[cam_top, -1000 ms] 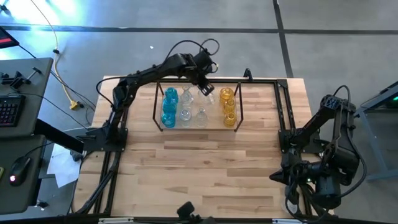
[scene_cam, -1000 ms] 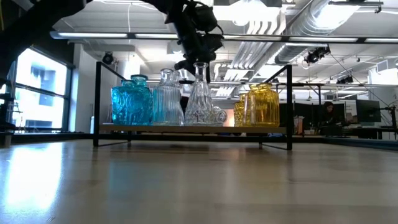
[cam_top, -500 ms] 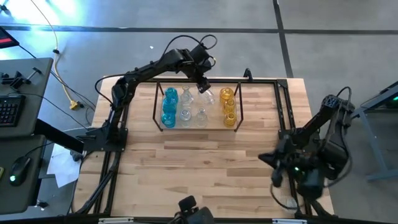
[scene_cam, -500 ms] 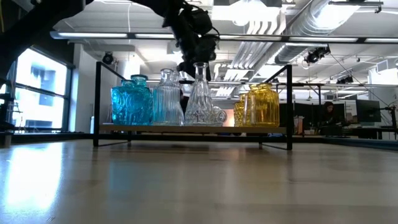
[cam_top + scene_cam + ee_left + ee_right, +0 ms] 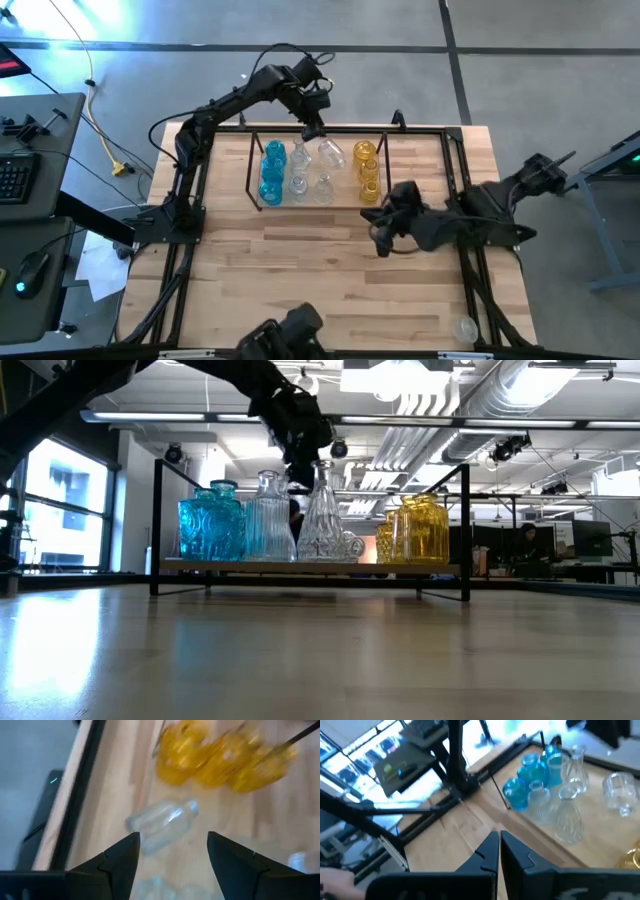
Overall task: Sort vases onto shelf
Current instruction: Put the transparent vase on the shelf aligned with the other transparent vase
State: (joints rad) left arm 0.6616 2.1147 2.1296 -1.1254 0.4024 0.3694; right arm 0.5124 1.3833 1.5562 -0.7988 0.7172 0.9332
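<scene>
The shelf (image 5: 311, 205), a low black-rod rack with a wood floor, stands at the table's far middle. On it blue vases (image 5: 272, 170) stand at the left, clear ones (image 5: 300, 172) in the middle and yellow ones (image 5: 368, 170) at the right. One clear vase (image 5: 162, 822) lies on its side on the shelf floor, next to the yellow ones (image 5: 220, 757). My left gripper (image 5: 313, 130) hangs open above the shelf's far edge, its fingers (image 5: 125, 855) short of the lying vase and clear of it. My right gripper (image 5: 385, 228) hovers shut over the table just in front of the shelf's right end.
A larger black frame (image 5: 460, 170) edges the table on its far, left and right sides. A small clear thing (image 5: 465, 328) sits at the near right corner. Bare wood stretches in front of the shelf (image 5: 300, 567). Beside the table on the left stands a desk with a keyboard (image 5: 15, 175).
My left gripper has opened and rolled but barely moved from its place. The vases have stayed in place. My right arm has swung from the near right corner toward the table's middle, and its gripper has stayed shut.
</scene>
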